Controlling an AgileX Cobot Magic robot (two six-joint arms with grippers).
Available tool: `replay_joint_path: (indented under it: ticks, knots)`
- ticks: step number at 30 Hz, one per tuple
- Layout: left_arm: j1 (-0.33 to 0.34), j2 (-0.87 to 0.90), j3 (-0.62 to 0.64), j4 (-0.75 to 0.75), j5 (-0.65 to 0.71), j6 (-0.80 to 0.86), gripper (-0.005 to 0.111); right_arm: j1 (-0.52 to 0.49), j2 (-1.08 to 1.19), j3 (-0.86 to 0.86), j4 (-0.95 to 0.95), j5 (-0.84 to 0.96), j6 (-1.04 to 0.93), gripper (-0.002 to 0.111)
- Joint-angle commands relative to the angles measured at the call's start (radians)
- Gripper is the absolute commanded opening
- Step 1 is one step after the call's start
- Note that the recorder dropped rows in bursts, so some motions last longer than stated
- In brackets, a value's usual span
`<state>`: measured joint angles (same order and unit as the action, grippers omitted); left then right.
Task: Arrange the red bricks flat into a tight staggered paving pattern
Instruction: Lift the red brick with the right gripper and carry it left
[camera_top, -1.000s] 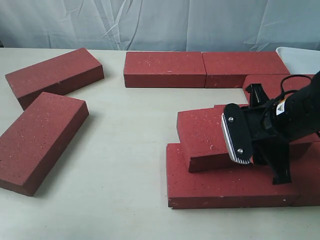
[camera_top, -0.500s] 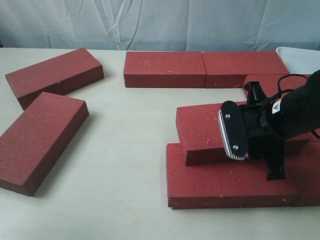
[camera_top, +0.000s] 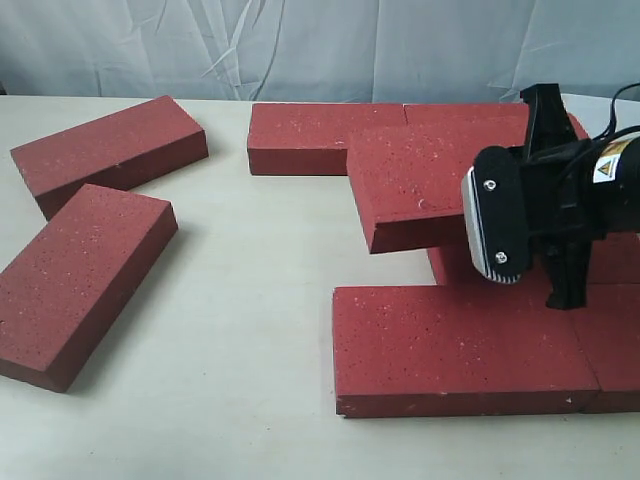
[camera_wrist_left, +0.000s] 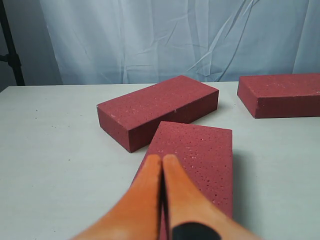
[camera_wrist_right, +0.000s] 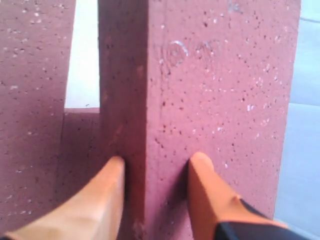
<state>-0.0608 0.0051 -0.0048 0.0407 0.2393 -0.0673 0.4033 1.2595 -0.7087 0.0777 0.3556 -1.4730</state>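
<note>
right gripper (camera_wrist_right: 156, 164) pinches a red brick (camera_top: 415, 185) above the front brick (camera_top: 450, 350), likely to reseat it flat. left gripper (camera_wrist_left: 162, 160) jaws are pressed together.

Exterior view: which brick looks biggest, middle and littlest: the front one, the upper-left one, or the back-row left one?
1. The front brick, nearest the camera.
2. The upper-left brick.
3. The back-row left brick, partly hidden and only slightly smaller.
All seem the same kind, so nearness may explain it.

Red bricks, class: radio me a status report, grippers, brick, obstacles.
Left gripper shut, empty. Right gripper shut on dark red speckled rectangular brick, held above table. Laid front brick and back-row brick close by.
</note>
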Motion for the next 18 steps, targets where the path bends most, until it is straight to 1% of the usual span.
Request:
replay_joint_path:
  ticks: [1,3,5,16,18]
  knots:
    - [-0.002,-0.005,0.005,0.004,0.0,0.0,0.001,0.018,0.019,-0.04,0.023,-0.025,-0.008,-0.001]
    - [-0.002,-0.005,0.005,0.004,0.0,0.0,0.001,0.036,0.045,-0.074,0.098,-0.033,-0.007,-0.001]
    - [-0.002,-0.005,0.005,0.004,0.0,0.0,0.001,0.057,0.08,-0.118,0.131,-0.036,-0.007,-0.001]
    - [-0.002,-0.005,0.005,0.004,0.0,0.0,0.001,0.15,0.332,-0.295,0.141,-0.043,-0.007,-0.001]
    - [-0.002,-0.005,0.005,0.004,0.0,0.0,0.001,0.161,0.384,-0.336,0.167,-0.055,-0.007,-0.001]
